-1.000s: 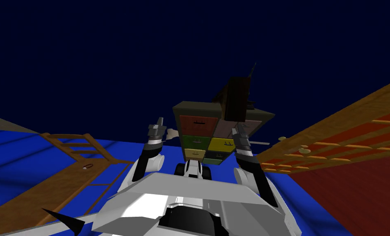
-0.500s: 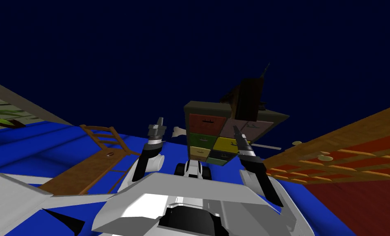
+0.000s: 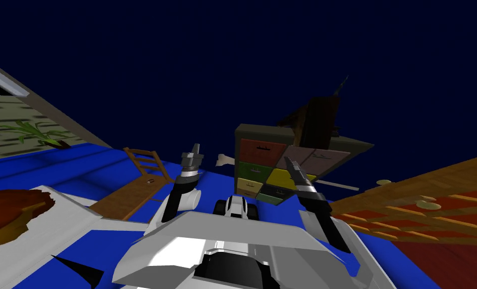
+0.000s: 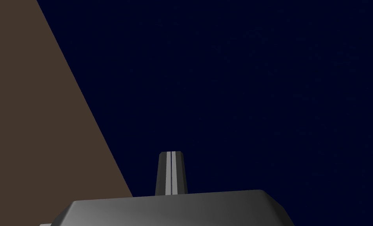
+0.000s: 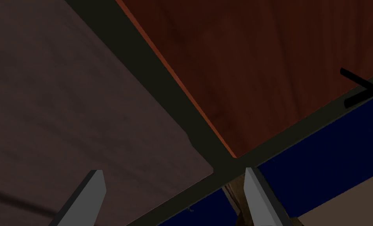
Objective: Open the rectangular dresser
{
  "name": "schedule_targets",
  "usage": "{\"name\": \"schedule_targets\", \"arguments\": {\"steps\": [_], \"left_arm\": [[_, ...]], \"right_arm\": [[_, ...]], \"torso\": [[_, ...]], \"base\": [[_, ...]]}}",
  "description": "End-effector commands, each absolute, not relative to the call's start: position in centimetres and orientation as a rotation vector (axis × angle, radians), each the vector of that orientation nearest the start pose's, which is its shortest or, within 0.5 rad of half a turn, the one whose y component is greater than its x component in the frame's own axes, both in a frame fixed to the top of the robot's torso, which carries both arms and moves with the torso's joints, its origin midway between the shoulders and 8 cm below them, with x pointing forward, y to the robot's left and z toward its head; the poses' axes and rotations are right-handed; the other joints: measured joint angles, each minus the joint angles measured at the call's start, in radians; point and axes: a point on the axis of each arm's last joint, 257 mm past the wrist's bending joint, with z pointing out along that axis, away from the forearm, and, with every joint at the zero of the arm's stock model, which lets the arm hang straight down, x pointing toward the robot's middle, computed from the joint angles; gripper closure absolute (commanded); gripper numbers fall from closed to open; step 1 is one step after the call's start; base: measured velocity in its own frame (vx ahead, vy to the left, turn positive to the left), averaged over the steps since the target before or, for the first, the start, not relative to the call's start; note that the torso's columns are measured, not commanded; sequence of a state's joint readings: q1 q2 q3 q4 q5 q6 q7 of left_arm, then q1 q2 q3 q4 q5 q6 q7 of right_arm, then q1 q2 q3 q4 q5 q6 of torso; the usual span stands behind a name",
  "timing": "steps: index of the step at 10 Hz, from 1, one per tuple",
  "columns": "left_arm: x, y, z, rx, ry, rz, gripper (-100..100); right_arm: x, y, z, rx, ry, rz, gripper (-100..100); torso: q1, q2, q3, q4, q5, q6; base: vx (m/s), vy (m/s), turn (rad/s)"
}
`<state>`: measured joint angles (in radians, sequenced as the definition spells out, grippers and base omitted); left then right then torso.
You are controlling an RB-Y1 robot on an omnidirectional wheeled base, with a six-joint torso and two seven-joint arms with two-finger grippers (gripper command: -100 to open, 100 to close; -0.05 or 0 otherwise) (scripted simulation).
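The dresser [image 3: 260,131] is a dark-framed chest with several coloured drawer fronts, each with a small dark handle, and it stands ahead, a little right of centre. A dark brown object [image 3: 318,118] sits on its top. My right gripper [image 3: 290,165] is open in front of the dresser's right drawers. In the right wrist view its fingers [image 5: 88,194] stand wide apart and empty, close to a dull pink drawer front [image 5: 64,98]. Beyond the dark frame strip [image 5: 170,88] lies a red drawer front [image 5: 260,59] with a black handle [image 5: 362,86]. My left gripper [image 3: 196,147] is raised left of the dresser, its fingers [image 4: 170,172] shut on nothing.
A wooden ladder-backed chair stands on the blue floor [image 3: 71,168] to the left. A slatted wooden and red structure [image 3: 423,203] runs along the right. A plant [image 3: 36,133] and a brown rounded object [image 3: 6,213] are at the far left. A small white item [image 3: 225,159] lies beside the dresser.
I have turned left: the dresser and wooden pieces slid right in the head view, and the plant and brown object came in. Both grippers keep their state.
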<state>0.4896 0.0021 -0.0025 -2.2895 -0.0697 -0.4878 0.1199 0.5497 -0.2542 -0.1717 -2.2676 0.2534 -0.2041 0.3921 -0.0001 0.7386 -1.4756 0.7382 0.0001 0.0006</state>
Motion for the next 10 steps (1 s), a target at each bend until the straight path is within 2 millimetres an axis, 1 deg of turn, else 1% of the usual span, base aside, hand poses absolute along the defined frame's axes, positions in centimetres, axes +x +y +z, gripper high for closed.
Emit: {"name": "schedule_targets", "arguments": {"steps": [1,2,4,5,6,7,8,9,10], "left_arm": [[34.6,26.9,2.9,-0.654,0.62,-1.378,0],[34.6,26.9,2.9,-0.654,0.62,-1.378,0],[34.6,26.9,2.9,-0.654,0.62,-1.377,0],[34.6,26.9,2.9,-0.654,0.62,-1.378,0],[34.6,26.9,2.9,-0.654,0.62,-1.377,0],[34.6,26.9,2.9,-0.654,0.62,-1.377,0],[34.6,26.9,2.9,-0.654,0.62,-1.378,0],[34.6,26.9,2.9,-0.654,0.62,-1.377,0],[34.6,26.9,2.9,-0.654,0.62,-1.377,0]], "right_arm": [[37.6,-35.3,-6.1,0.241,1.24,0.268,-100],[37.6,-35.3,-6.1,0.228,1.242,0.251,-100],[37.6,-37.4,-7.0,0.152,1.295,0.078,-100],[37.6,-37.4,-7.0,0.138,1.297,0.061,-100],[37.5,-38.6,-7.5,0.091,1.323,-0.035,-100],[37.4,-39.9,-7.9,0.057,1.346,-0.117,-100],[37.4,-39.9,-7.9,0.041,1.348,-0.136,-100],[37.3,-41.2,-8.3,-0.008,1.37,-0.235,-100],[37.3,-41.2,-8.3,-0.009,1.37,-0.237,-100]], "torso": [[0.0,0.0,0.0,0.0,0.0,-0.001],[0.001,0.001,0.0,0.0,0.0,-0.001],[-0.001,-0.002,-0.001,0.0,0.0,-0.001],[0.001,0.0,0.0,0.0,0.0,-0.001],[-0.001,0.0,0.0,0.0,0.0,0.0],[-0.001,-0.001,0.0,0.0,-0.001,-0.001],[0.002,-0.001,-0.001,0.0,0.0,-0.001],[0.0,-0.001,-0.001,0.0,0.0,0.0],[0.0,0.0,0.0,0.0,0.0,-0.001]], "base": [[-0.063,0.109,0.215],[-0.042,0.088,0.054],[-0.04,0.095,0.171],[-0.047,0.074,0.064],[-0.039,0.065,0.087],[-0.044,0.109,0.227],[-0.038,0.086,0.086],[-0.04,0.084,0.11],[-0.029,0.065,0.066]]}}
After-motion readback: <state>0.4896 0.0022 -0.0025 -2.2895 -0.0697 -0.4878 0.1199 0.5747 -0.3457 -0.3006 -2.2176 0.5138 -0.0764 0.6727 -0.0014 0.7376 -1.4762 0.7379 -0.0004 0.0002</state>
